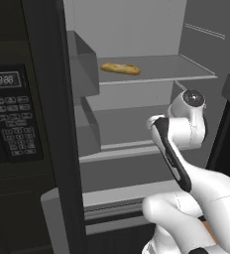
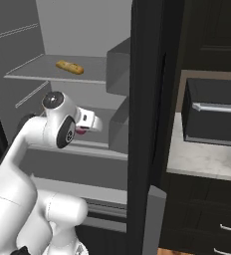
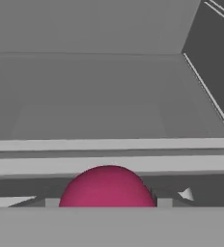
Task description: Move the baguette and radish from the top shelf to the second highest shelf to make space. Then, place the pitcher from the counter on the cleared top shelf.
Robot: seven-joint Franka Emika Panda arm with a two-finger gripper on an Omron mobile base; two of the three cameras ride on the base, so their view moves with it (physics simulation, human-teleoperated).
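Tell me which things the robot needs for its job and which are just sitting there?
Needed for the job:
- baguette on the top shelf
- radish between the pincer's tips
- second highest shelf
- counter

Just sitting there:
- microwave keypad
- black box on the counter

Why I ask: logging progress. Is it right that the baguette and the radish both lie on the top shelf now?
Not quite. The baguette lies on the top shelf, but the radish sits in the gripper lower down, as the hand view shows.
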